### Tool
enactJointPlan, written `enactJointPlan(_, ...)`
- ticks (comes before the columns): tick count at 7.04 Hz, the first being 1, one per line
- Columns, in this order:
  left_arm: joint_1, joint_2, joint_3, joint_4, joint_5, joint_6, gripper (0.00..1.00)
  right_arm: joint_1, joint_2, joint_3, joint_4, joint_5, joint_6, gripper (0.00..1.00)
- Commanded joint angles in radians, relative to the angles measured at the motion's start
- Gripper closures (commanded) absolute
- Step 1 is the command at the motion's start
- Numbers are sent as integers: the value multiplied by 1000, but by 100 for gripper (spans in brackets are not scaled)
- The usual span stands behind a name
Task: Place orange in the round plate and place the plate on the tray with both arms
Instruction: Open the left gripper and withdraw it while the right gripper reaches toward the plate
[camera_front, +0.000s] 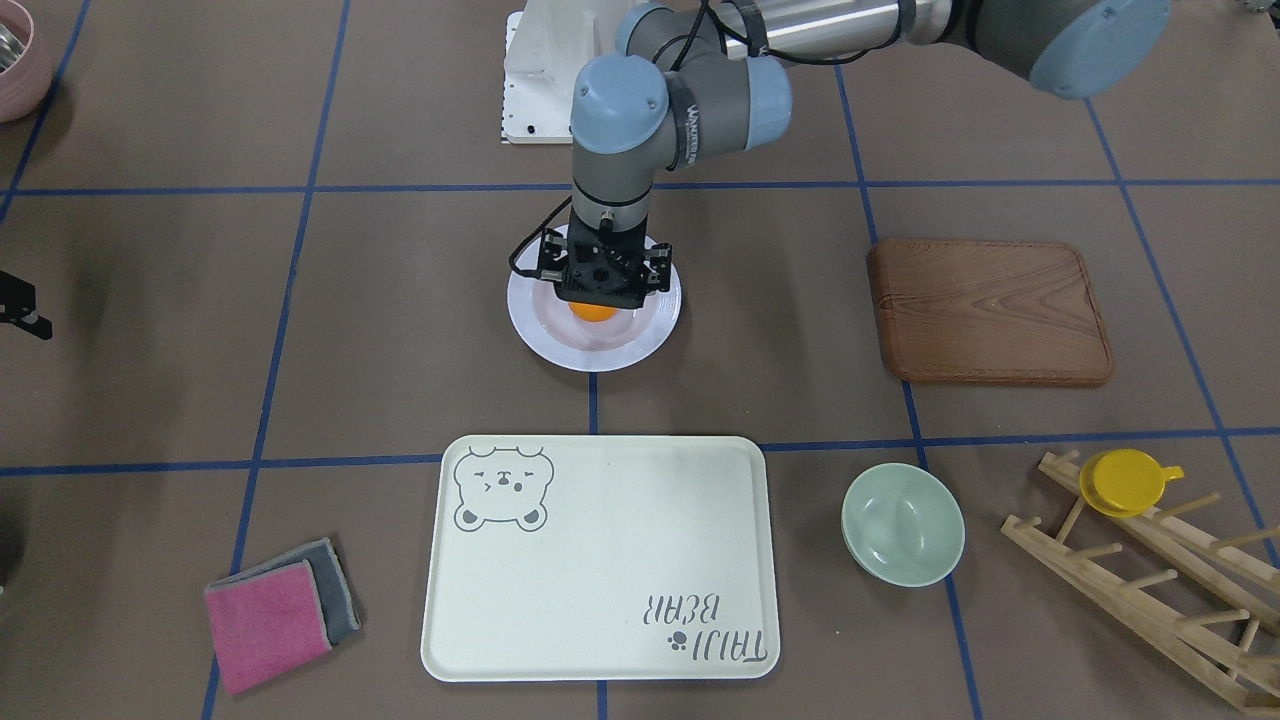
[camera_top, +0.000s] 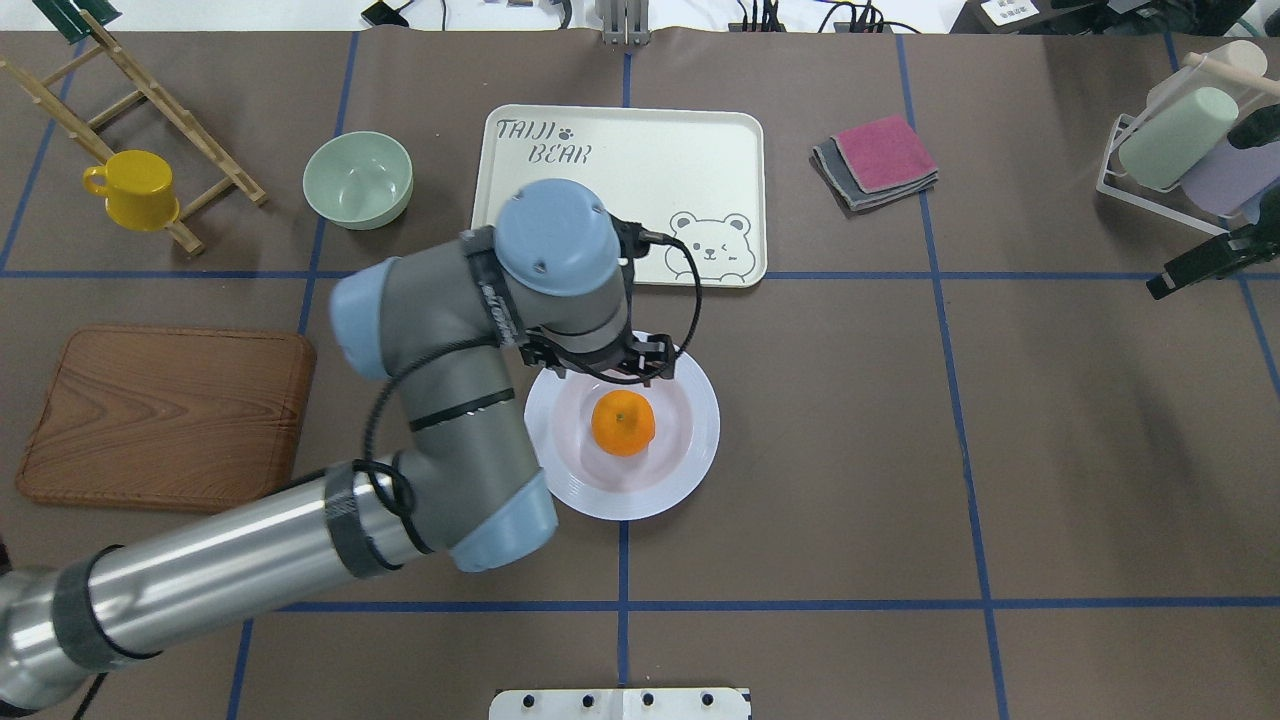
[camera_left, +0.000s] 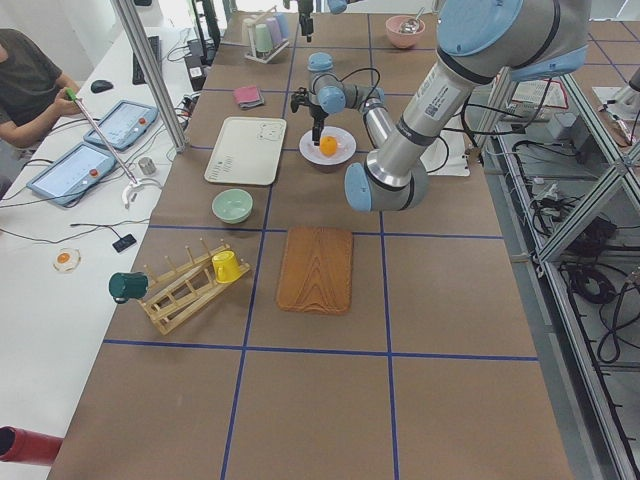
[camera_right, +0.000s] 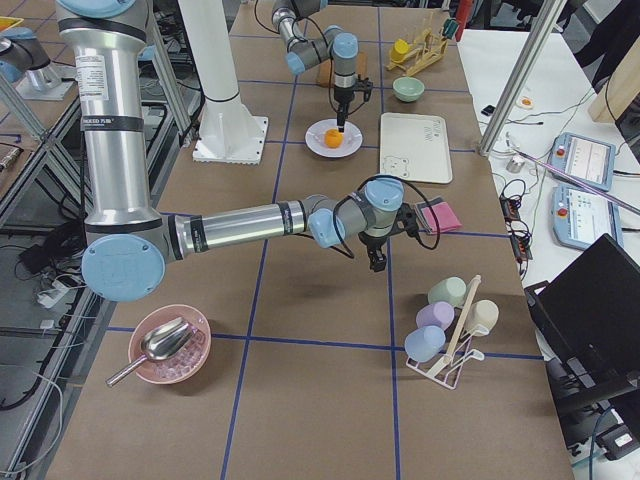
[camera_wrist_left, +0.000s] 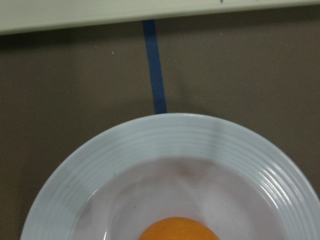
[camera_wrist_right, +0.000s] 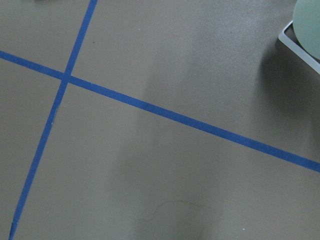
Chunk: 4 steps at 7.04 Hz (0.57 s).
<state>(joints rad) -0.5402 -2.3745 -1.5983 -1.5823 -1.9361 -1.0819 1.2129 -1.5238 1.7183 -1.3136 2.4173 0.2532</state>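
The round plate is glossy white, its wide rim finely ridged, and the orange has a duller, matt skin. The tray is smooth cream plastic with a soft sheen. A matt brown covering crossed by blue tape lies over the bench. The board shows lightly shiny wood grain. The left arm is brushed metal with matt blue caps. The folded cloths look soft and napped.
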Motion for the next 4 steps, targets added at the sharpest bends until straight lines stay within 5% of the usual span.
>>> enactJointPlan(1,-139,240,-304,31,-93,159,0,-141,14,130,2,-3,274,0)
enactJointPlan(4,-262,324,-348,33,-129,284,0,-335,248,113,2,-44,562,1)
